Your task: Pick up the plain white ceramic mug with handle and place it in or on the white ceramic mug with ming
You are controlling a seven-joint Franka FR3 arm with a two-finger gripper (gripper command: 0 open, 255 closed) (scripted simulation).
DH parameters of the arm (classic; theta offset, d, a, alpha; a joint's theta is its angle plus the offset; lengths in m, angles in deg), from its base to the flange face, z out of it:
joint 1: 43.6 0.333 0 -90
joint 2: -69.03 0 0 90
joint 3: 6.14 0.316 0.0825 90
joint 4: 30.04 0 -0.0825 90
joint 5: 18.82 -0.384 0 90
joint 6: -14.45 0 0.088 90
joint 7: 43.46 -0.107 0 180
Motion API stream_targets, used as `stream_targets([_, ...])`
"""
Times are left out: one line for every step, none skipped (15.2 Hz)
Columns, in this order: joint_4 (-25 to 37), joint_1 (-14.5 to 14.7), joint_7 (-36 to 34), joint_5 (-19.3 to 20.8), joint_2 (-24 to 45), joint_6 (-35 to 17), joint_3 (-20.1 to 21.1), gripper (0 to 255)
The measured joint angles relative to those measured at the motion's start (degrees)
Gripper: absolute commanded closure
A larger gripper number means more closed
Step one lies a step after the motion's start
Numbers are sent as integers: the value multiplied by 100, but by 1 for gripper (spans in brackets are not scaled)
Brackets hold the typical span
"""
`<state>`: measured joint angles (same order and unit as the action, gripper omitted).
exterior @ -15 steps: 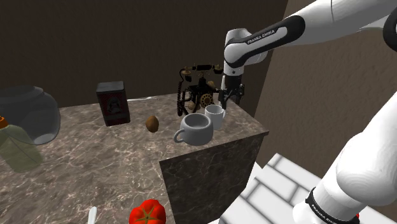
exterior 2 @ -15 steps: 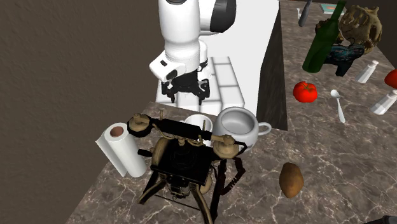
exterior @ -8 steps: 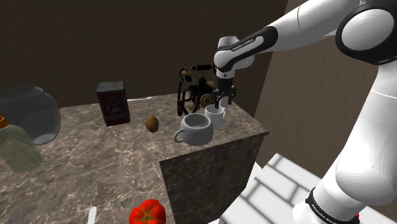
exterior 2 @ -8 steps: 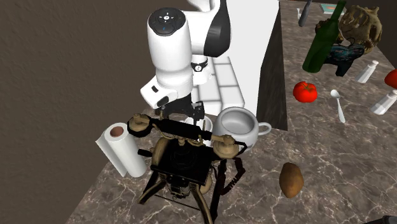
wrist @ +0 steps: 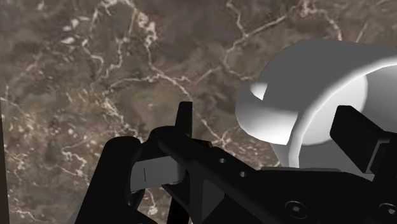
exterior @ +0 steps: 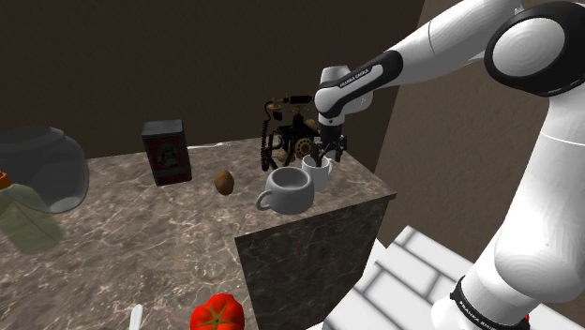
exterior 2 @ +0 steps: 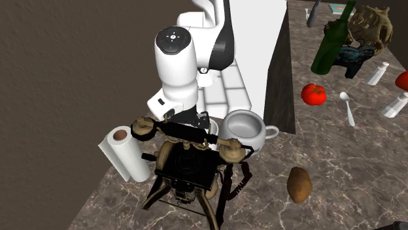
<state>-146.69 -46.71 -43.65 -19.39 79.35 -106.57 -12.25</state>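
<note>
Two white mugs stand side by side near the marble counter's corner. The small mug (exterior: 318,174) (wrist: 318,89) is the farther one. The wide mug (exterior: 287,190) (exterior 2: 245,129) sits just in front of it, handle pointing to the shoulder view's left. My black gripper (exterior: 325,159) (wrist: 270,130) points down right at the small mug's rim. It is open, with one finger (wrist: 183,121) outside the mug over the marble and the other finger (wrist: 355,135) over the mug's opening. In the second exterior view the arm and telephone hide most of the small mug.
An old telephone (exterior: 287,129) (exterior 2: 191,163) stands right behind the mugs, with a paper towel roll (exterior 2: 124,154) beside it. A brown potato (exterior: 223,181), a dark box (exterior: 167,152) and a glass jar (exterior: 42,167) lie further left. The counter edge (exterior: 314,223) drops off near the mugs; a tomato (exterior: 217,314) sits lower.
The arm has swung toward the shoulder view's left and come down, bringing the gripper from beside the counter's edge onto the small mug. The mugs have not moved.
</note>
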Motion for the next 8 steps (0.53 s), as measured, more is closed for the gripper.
stream_targets([-5,1,-1,0,-1,-5,1,0])
stream_targets([-6,1,-2,0,0,-8,1,0])
stream_targets([-8,1,-2,0,0,-10,1,0])
stream_targets([-8,2,-2,0,0,-10,1,0])
stream_targets([-8,2,-2,0,0,-10,1,255])
stream_targets([-8,2,-2,0,0,-10,1,255])
stream_targets([-6,1,-3,0,-2,-11,1,255])
stream_targets([-6,1,-3,0,-2,-11,0,255])
